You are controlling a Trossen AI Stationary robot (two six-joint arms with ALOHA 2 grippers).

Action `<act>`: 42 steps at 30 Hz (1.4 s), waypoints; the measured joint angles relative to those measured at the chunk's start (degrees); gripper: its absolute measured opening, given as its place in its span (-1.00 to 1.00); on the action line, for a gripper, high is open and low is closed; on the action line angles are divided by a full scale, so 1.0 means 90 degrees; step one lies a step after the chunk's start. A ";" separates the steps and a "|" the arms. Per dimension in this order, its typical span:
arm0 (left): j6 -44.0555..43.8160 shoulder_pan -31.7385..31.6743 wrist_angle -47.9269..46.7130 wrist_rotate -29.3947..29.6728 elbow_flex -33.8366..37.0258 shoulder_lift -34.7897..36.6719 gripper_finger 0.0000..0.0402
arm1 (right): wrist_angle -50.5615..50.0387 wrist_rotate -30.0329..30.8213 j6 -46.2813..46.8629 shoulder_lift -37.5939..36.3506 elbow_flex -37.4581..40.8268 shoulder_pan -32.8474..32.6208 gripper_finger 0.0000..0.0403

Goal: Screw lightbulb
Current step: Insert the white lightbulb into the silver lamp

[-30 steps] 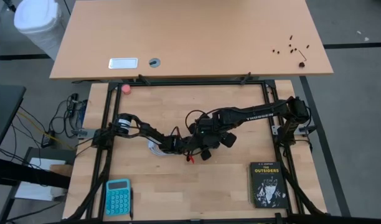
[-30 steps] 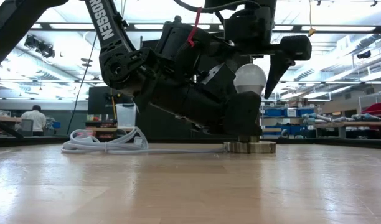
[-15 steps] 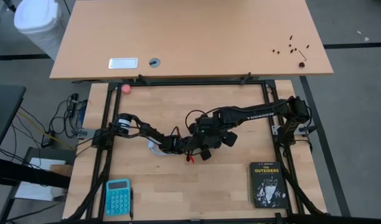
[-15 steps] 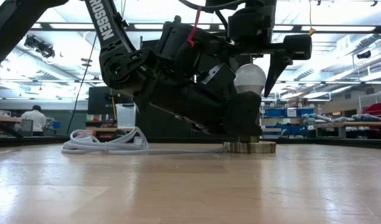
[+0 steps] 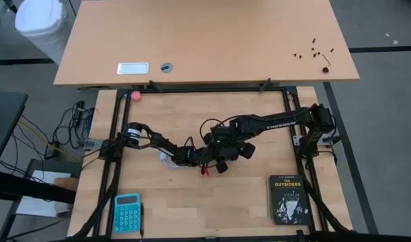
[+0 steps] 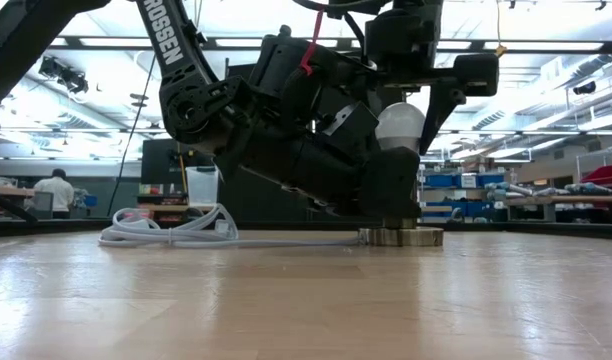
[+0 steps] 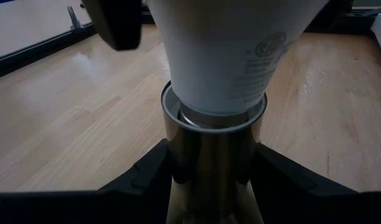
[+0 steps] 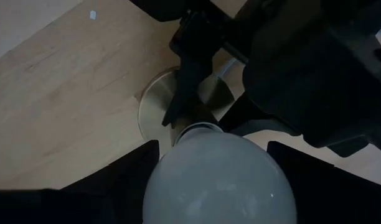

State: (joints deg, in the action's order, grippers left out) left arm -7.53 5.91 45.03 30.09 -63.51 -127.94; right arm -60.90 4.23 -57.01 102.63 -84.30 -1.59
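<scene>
On the far left of the light wood worktop [image 5: 192, 202], seen from above, a turquoise calculator [image 5: 127, 212] lies near the front corner, with a small pink ball [image 5: 135, 96] at the back edge. Moving inward, a white cord [image 6: 176, 232] lies coiled on the boards and runs to the round metallic socket base [image 6: 401, 237]. The left tool [image 7: 209, 180] reaches in low from the left and is clenched on the shiny socket barrel [image 7: 212, 149] — its dark fingers [image 7: 147, 174] press the barrel from both sides, as the left wrist view shows. Seated upright in that barrel is the white lightbulb [image 6: 401, 126], its narrow end down in the socket's mouth and its frosted globe standing above the left arm's housing in the low view. The right tool [image 8: 212, 168] hangs directly over the globe from above; its fingers [image 8: 109, 174] flank the lightbulb on either side in the right wrist view, but whether they press the glass or stand just off it — that cannot be told. A red tag [image 5: 206, 172] dangles beside the two tools at mid-worktop. Farther right, a black paperback titled "The Outsiders" [image 5: 288, 198] lies flat near the front right corner. In the room behind, a person [image 6: 56, 192] in a white top stands at a bench.
</scene>
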 joint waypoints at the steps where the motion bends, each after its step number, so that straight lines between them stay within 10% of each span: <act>1: 0.0000 0.0000 0.0001 0.0000 0.0000 0.0000 -0.08 | 0.0000 -0.0005 0.0001 0.0000 0.0000 0.0013 0.52; 42: -0.0005 -0.0005 -0.0003 0.0007 0.0000 0.0000 -0.08 | 0.0231 -0.0430 -0.0040 0.0032 0.0232 0.0323 0.34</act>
State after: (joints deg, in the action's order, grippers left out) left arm -7.57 5.87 45.00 30.15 -63.51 -127.94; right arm -58.83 0.36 -57.36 102.91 -82.21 1.32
